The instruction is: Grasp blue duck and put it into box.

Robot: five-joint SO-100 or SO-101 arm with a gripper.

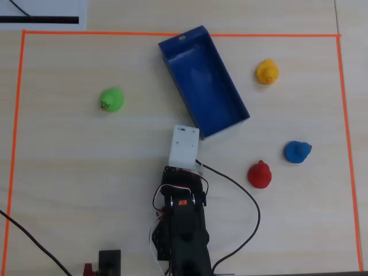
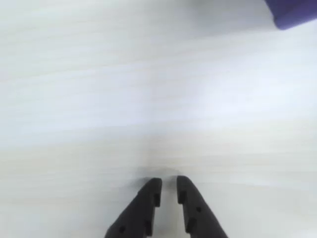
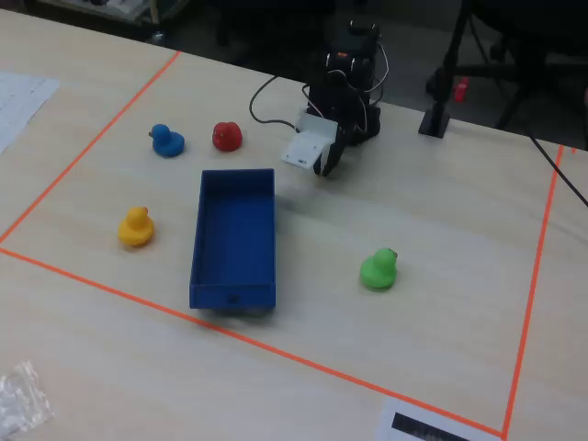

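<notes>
The blue duck (image 1: 297,152) sits on the table right of the arm in the overhead view, and at the far left in the fixed view (image 3: 167,141). The dark blue box (image 1: 207,80) lies open and empty, slanted, just beyond the arm; it also shows in the fixed view (image 3: 234,230), and one corner shows in the wrist view (image 2: 292,12). My gripper (image 2: 168,182) hangs low over bare table near the box's short end, jaws almost together and empty. In the overhead view a white wrist block (image 1: 184,144) hides it. The blue duck is out of the wrist view.
A red duck (image 1: 260,174) sits close to the blue duck, on its arm side. A yellow duck (image 1: 267,72) is right of the box, a green duck (image 1: 111,99) left of it. Orange tape (image 1: 172,34) frames the work area. A black cable (image 1: 247,195) loops beside the arm.
</notes>
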